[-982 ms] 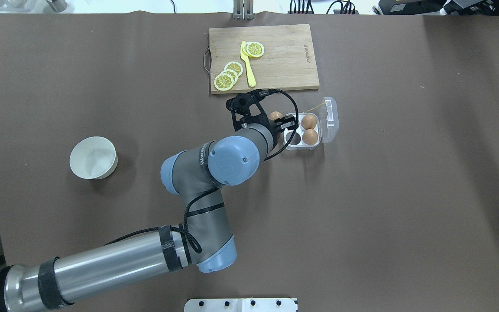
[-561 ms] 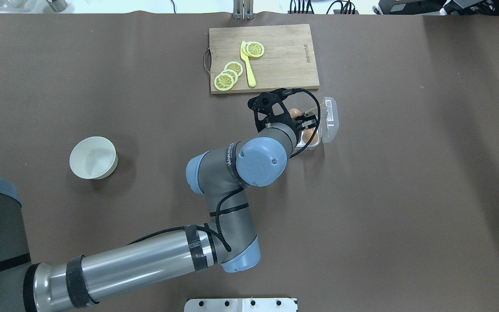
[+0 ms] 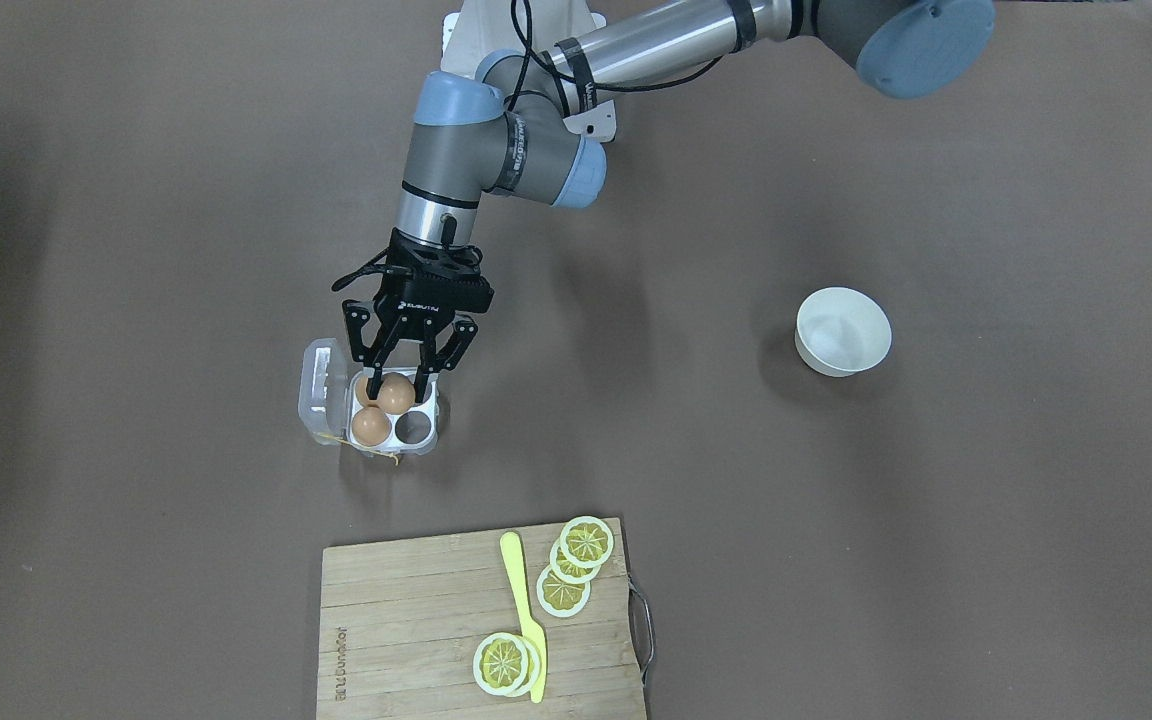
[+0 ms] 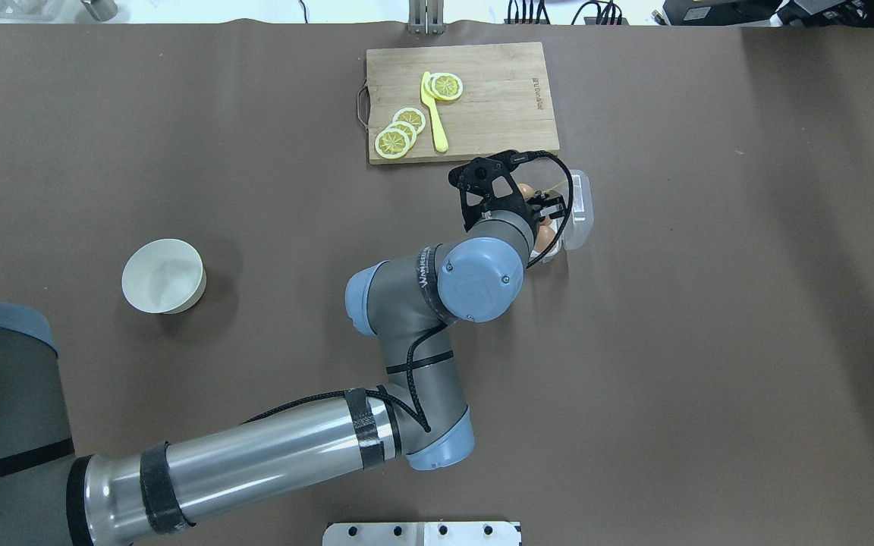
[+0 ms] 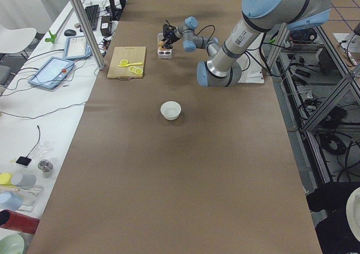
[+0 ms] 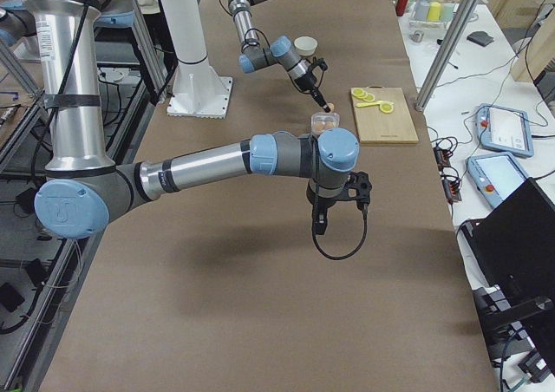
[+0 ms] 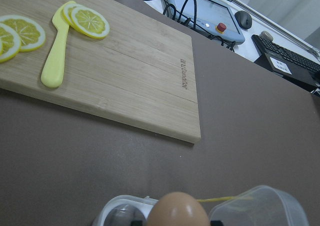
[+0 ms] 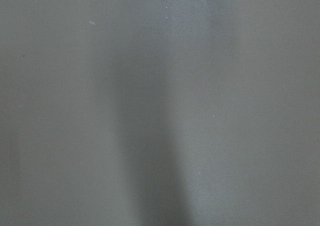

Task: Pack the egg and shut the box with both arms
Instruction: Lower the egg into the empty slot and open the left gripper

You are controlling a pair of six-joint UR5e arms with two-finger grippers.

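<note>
My left gripper (image 3: 396,390) is shut on an orange-brown egg (image 3: 398,396) and holds it just above the clear plastic box (image 3: 321,392), over a cell on the robot's side. The box lies open, its lid folded out flat. One egg (image 3: 370,427) sits in a far cell, and another is partly hidden behind the fingers. Two cells are empty. In the overhead view the left gripper (image 4: 534,201) covers most of the box (image 4: 581,199). The left wrist view shows the held egg (image 7: 177,212) at its bottom edge. My right gripper (image 6: 318,223) hangs over bare table, open.
A wooden cutting board (image 4: 498,114) with lemon slices (image 4: 395,140) and a yellow knife (image 4: 435,114) lies just beyond the box. A white bowl (image 4: 163,275) stands far to the left. A white mounting plate (image 4: 422,533) is at the near table edge.
My left arm has carried the egg to the right, from beside the box's left edge to over the box. The box and its eggs have not moved.
</note>
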